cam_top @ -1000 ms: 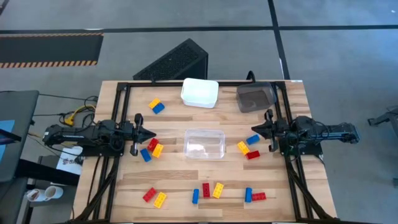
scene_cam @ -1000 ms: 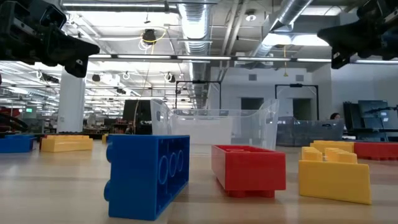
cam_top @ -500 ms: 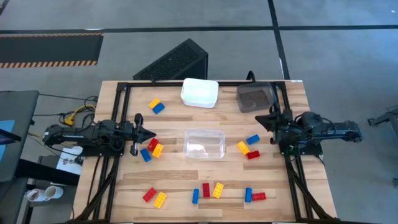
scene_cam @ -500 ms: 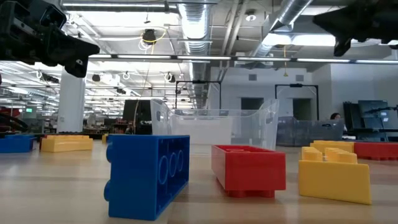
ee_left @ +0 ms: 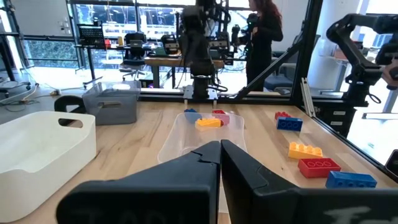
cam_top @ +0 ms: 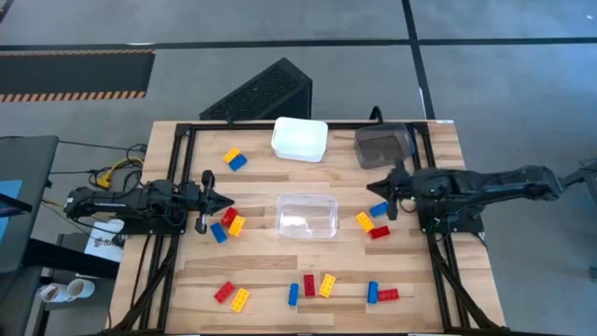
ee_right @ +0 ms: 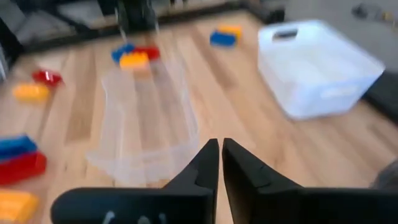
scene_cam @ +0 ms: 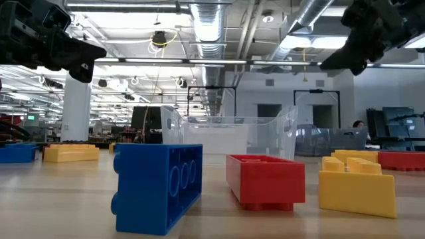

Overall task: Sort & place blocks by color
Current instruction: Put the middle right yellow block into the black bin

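Hovering right gripper [cam_top: 385, 193] slightly open above blue block [cam_top: 379, 209].

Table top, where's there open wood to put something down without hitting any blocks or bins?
Bare wood lies between the white bin and the clear bin, and across the strip just below the clear bin. It is crowded beside the left gripper, beside the right gripper, and along the near edge, where blocks sit in clusters.

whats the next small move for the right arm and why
Probably open the right tool and drop it onto the blue block just below it. The fingers look slightly open and hold nothing, the tool hangs above the table near that block, and all three bins look empty. The left tool waits, shut, near its own blocks.
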You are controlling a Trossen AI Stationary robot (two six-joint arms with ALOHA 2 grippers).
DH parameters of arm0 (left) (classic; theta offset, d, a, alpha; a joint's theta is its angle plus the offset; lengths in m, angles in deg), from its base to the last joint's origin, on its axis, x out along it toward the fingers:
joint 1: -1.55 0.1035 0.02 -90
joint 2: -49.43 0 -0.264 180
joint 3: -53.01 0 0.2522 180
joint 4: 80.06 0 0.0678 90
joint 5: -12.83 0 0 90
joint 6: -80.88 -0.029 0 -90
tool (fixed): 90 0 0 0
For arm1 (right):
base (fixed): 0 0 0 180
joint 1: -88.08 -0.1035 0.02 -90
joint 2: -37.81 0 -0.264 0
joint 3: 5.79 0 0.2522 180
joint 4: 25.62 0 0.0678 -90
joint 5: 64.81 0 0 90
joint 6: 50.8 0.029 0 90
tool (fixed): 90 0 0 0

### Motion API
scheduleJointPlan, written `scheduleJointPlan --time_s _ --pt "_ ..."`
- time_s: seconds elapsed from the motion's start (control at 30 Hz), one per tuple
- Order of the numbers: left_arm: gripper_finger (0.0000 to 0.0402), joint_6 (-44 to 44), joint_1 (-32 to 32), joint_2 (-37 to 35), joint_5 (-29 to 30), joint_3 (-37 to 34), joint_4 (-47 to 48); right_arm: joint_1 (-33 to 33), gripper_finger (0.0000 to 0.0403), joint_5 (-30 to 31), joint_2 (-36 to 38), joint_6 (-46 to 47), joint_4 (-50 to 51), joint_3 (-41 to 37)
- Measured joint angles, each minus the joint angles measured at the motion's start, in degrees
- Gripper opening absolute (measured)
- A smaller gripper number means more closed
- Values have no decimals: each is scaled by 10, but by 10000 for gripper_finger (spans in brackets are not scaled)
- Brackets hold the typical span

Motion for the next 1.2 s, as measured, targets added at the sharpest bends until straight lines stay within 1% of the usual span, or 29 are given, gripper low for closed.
scheduleJointPlan --time_s 0.13,0.33,0.5,0.77,0.93,1.07,1.2 --pt "0 0 0 0 0 0 0 -17 64 -2 -41 9 30 17" --pt "0 0 0 0 0 0 0 -37 91 -2 -74 10 50 28" --pt "0 0 0 0 0 0 0 -36 128 -1 -95 22 81 47" --pt "0 0 0 0 0 0 0 -30 180 -1 -151 24 116 102" --pt "0 0 0 0 0 0 0 -22 207 -2 -184 47 131 109" --pt "0 0 0 0 0 0 0 -22 222 -3 -210 72 144 109" --pt "0 0 0 0 0 0 0 -30 223 -25 -236 80 143 109"
